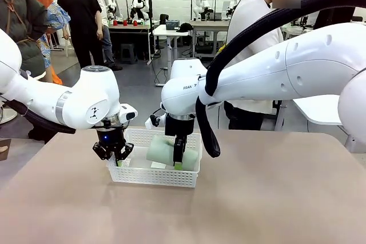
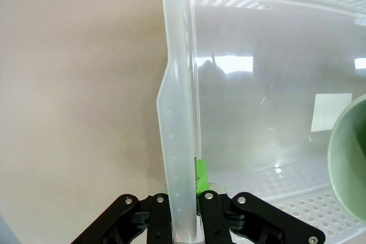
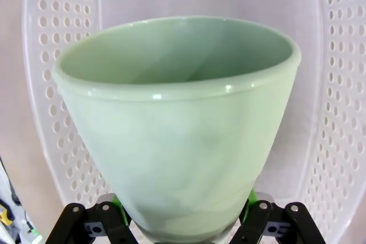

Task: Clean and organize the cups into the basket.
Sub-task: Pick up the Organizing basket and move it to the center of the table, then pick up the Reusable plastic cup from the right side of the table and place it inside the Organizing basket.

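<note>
The white lattice basket [image 1: 150, 180] sits mid-table. My left gripper [image 1: 114, 155] is shut on its left wall [image 2: 176, 141], one finger on each side, with a green pad [image 2: 200, 176] pressed against the inner face. A pale mint green cup [image 1: 162, 149] lies on its side inside the basket. My right gripper [image 1: 178, 163] reaches down into the basket and is shut on that cup's narrow end. In the right wrist view the cup [image 3: 177, 124] has its open mouth pointing away from the gripper [image 3: 184, 230], and its rim [image 2: 347, 158] also shows in the left wrist view.
The tan table [image 1: 269, 198] lies bare around the basket. A person in a white top [image 1: 251, 21] stands at the far side behind my right arm. Other people and tables stand farther back in the room.
</note>
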Robot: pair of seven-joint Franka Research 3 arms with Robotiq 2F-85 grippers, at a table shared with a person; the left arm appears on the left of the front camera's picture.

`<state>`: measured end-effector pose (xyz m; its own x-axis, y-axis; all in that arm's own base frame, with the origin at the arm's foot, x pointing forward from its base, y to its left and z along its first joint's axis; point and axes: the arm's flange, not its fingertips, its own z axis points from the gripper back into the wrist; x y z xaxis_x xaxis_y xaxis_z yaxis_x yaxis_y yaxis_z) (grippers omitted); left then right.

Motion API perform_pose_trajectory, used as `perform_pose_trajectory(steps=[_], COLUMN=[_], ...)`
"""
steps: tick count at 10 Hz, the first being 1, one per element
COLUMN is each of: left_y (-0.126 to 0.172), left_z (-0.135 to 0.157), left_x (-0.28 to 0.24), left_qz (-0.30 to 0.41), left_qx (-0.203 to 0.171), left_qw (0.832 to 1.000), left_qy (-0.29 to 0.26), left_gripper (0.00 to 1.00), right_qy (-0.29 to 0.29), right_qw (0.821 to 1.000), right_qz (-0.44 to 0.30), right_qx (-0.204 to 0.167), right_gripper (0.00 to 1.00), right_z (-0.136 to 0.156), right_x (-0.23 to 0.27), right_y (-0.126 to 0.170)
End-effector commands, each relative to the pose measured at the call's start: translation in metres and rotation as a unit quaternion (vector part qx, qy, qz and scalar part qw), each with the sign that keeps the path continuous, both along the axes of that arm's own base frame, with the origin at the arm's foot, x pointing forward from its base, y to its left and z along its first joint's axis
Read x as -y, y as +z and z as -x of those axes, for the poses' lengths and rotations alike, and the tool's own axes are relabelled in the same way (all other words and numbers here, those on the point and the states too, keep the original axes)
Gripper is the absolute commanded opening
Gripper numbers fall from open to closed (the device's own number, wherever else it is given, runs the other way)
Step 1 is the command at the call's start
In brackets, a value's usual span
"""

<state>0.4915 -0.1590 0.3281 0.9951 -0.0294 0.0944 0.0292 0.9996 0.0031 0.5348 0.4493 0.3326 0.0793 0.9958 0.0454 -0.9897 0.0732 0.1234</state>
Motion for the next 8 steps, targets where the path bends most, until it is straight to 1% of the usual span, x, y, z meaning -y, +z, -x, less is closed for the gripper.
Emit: perform_pose_trajectory(steps=[1, 2, 4, 6, 7, 8], left_y=[-0.003, -0.003, -0.003, -0.003, -0.003, -0.003], left_z=[0.000, 0.000, 0.000, 0.000, 0.000, 0.000], left_x=[0.000, 0.000, 0.000, 0.000, 0.000, 0.000], left_qz=[-0.001, -0.001, -0.001, -0.001, -0.001, -0.001], left_qx=[-0.002, -0.002, -0.002, -0.002, -0.002, -0.002], left_qw=[1.000, 1.000, 1.000, 1.000, 1.000, 1.000], left_qy=[0.000, 0.000, 0.000, 0.000, 0.000, 0.000], left_gripper=[0.00, 0.00, 0.00, 0.00, 0.00, 0.00], right_qy=[0.011, 0.016, 0.020, 0.029, 0.033, 0.036], right_qw=[1.000, 1.000, 1.000, 0.999, 0.998, 0.996], right_qz=[0.004, -0.002, -0.011, -0.026, -0.044, -0.083], right_qx=[-0.009, -0.014, -0.007, -0.008, -0.006, 0.021], right_gripper=[0.81, 1.00, 1.00, 1.00, 1.00, 1.00], right_z=[-0.005, -0.004, -0.002, 0.003, 0.008, 0.015], right_x=[0.002, 0.002, 0.003, 0.007, 0.014, 0.029], right_y=[0.006, 0.008, 0.017, 0.028, 0.042, 0.070])
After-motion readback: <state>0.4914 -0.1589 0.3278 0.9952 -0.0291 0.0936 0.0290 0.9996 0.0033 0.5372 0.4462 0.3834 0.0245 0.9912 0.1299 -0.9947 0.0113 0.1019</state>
